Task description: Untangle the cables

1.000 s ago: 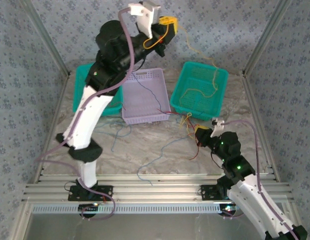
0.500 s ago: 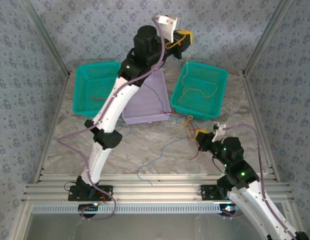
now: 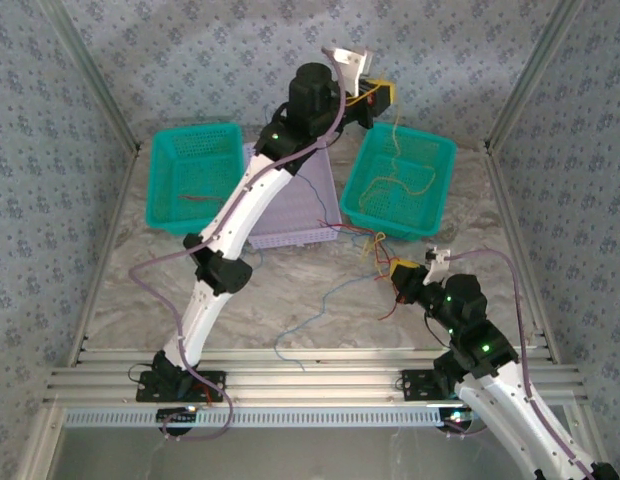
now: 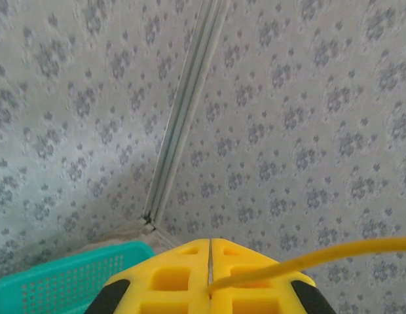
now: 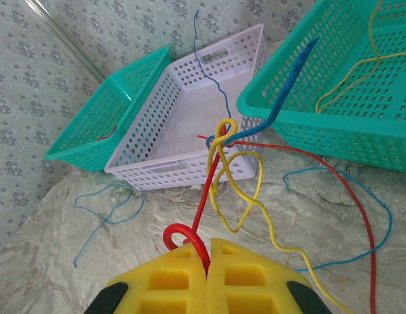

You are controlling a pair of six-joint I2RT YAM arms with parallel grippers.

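Walls (image 3: 170, 60) papered in pale grey-blue with a small repeating floral sprig close in my workspace. In the top view one aluminium post (image 3: 90, 72) slants in from the upper left and a second post (image 3: 531, 75) from the upper right, each reaching a far corner of the desk (image 3: 290, 275). The desk has a marble look, grey-beige with soft veining. Ribbed aluminium rails (image 3: 310, 378) run across the lower part of the frame, with a perforated strip (image 3: 310, 417) just below them. My left wrist view shows a corner post (image 4: 183, 111) running from top centre toward the lower left. The light is soft and even.
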